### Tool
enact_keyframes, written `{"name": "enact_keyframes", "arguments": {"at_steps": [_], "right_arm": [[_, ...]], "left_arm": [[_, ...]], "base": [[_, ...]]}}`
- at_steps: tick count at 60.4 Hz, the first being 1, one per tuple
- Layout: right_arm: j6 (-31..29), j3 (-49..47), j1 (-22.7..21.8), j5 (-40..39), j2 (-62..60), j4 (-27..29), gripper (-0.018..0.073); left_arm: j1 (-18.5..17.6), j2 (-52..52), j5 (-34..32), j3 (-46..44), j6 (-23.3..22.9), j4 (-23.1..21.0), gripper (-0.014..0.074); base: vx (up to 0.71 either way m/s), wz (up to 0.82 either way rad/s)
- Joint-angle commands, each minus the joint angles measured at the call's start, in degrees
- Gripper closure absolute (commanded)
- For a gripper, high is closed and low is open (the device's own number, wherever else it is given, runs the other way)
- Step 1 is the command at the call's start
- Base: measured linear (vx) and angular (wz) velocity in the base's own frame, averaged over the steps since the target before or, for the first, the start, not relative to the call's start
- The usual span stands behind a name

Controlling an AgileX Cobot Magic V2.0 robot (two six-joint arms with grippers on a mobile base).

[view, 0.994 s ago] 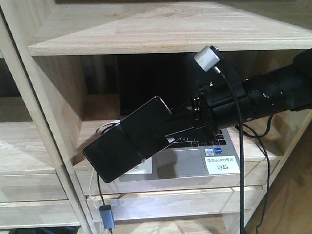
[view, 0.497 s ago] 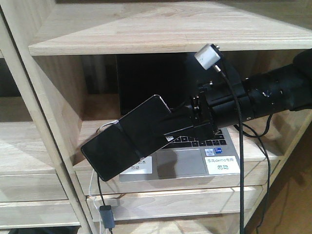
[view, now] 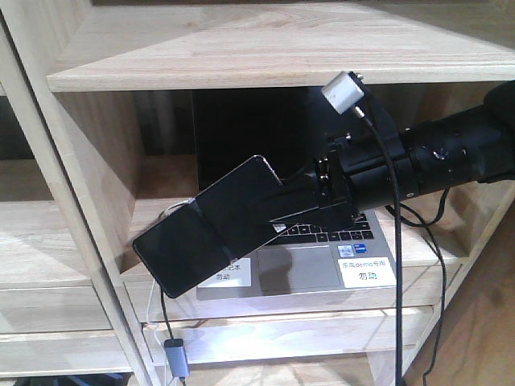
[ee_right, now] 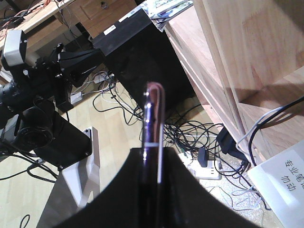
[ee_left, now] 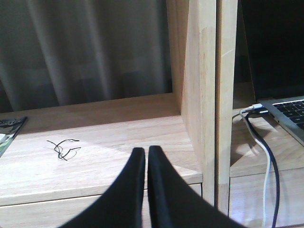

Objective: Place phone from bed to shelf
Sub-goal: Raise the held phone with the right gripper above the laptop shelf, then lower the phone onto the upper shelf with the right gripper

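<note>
Here the right gripper, clamped on one end of the thin glossy black phone, holds it tilted in the air at the light-wood shelf's front edge. It is lifted but not yet set down. The left gripper is closed and empty.

In right claw, phone just before laptop on shelf.

The thin glossy black rectangular phone, with a seam across its middle, hangs tilted, left end low and right end high. The black right pincer clamps its right end, in front of the middle compartment of the light natural-wood plank shelf.
</note>
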Motion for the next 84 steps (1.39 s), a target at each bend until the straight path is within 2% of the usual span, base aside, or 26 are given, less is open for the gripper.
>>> {"name": "enact_keyframes", "arguments": {"at_steps": [1,28,46,54,66,74,84], "right_arm": [[-0.91,-1.41,-0.03,3.65,-2.23,5.39,0.0562],[-1.10,-1.70,-0.03,2.70,-2.31,5.28,0.0561],[-1.04,-1.76,-0.03,1.09,-8.50,6.22,0.0561],[-0.82,-1.76,-0.03,-2.65,-12.62,6.47,0.0561],[0.12,-1.76,-0.03,-13.29,-18.60,7.21,0.0561],[0.24,-1.76,-0.03,-20.55,-21.24,10.16,0.0561],[0.24,-4.61,-0.03,-24.07,-21.18,11.09,0.0561]], "left_arm": [[-0.37,-0.61,-4.15,-1.27,-0.33,-0.52,0.0595],[-0.37,-0.61,-4.15,-1.27,-0.33,-0.52,0.0595],[-0.37,-0.61,-4.15,-1.27,-0.33,-0.52,0.0595],[-0.37,-0.61,-4.15,-1.27,-0.33,-0.52,0.0595],[-0.37,-0.61,-4.15,-1.27,-0.33,-0.52,0.0595],[-0.37,-0.61,-4.15,-1.27,-0.33,-0.52,0.0595],[-0.37,-0.61,-4.15,-1.27,-0.33,-0.52,0.0595]], "base": [[0.00,0.00],[0.00,0.00],[0.00,0.00],[0.00,0.00],[0.00,0.00],[0.00,0.00],[0.00,0.00]]}}
